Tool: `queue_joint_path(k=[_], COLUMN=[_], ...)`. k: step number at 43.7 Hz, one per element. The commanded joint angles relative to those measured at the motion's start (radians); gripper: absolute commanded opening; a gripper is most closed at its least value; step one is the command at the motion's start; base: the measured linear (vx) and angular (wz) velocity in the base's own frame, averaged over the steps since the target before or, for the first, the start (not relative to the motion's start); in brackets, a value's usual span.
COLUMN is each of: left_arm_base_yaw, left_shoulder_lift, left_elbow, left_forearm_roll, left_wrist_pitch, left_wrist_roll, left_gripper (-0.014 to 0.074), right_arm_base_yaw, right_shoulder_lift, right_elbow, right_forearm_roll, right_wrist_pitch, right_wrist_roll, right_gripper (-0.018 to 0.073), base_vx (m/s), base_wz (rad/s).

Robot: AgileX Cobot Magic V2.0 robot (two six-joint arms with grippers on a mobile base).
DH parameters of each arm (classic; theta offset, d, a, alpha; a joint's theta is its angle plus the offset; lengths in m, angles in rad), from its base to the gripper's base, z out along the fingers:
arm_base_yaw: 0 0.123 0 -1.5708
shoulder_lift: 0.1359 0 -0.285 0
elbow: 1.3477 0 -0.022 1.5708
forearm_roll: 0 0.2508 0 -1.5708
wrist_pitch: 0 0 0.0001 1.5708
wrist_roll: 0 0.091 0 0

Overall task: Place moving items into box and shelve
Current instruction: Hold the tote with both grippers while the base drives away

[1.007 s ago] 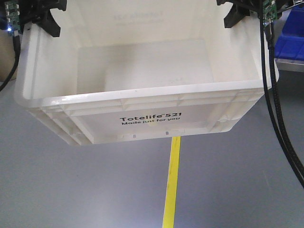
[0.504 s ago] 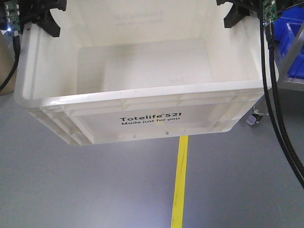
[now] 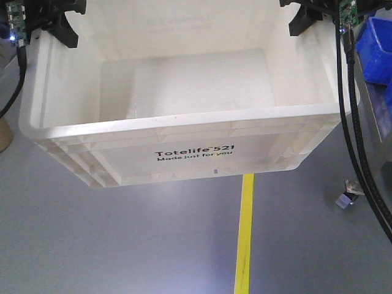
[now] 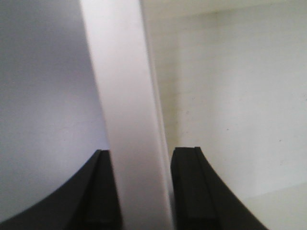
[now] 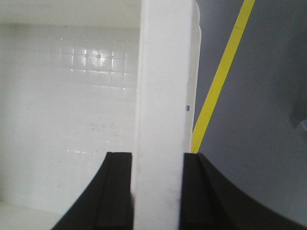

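Note:
The box point(image 3: 184, 119), a large white crate printed "Totelife 521", hangs above the grey floor and fills the front view. What shows of its inside is bare white floor and walls. The moving items are out of view. At the box's left rim point(image 4: 124, 96) my left gripper point(image 3: 56, 27) point(image 4: 141, 153) is shut, one black finger inside the wall and one outside. My right gripper point(image 3: 305, 17) point(image 5: 156, 155) is shut the same way on the right rim point(image 5: 165, 72).
A yellow floor line point(image 3: 245, 233) runs under the box toward me. Blue bins point(image 3: 376, 43) sit on a metal shelf at the right edge. A small grey object point(image 3: 346, 199) lies on the floor at right. Black cables point(image 3: 355, 141) hang along the right side.
The box keeps its place between the grippers. The floor behind it has slid: the yellow line moved right, the blue bins shifted, and a small grey object came into view.

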Motion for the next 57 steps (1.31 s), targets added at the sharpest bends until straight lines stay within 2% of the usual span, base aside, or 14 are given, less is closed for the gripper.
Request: queue_joint_path(k=[1,57], left_arm_base_yaw=[0.000,0.000], left_shoulder_lift=[-0.043,-0.043], left_elbow=[-0.036,-0.036], left_forearm_roll=[-0.026,-0.025], left_wrist_pitch=[-0.081,-0.081], left_wrist_roll=[0.009,0.009], left_gripper=[-0.0006,-0.0006], right_arm_base_yaw=[0.011,0.011], right_shoulder_lift=[-0.085,-0.084], right_elbow=[-0.049,-0.049], right_forearm_roll=[0.220,0.220], right_wrist_pitch=[-0.017,-0.017], right_wrist_roll=[-0.062,-0.062], right_gripper=[-0.0003,-0.0003], base_vx=[0.51,0.52], base_wz=[-0.02,-0.02])
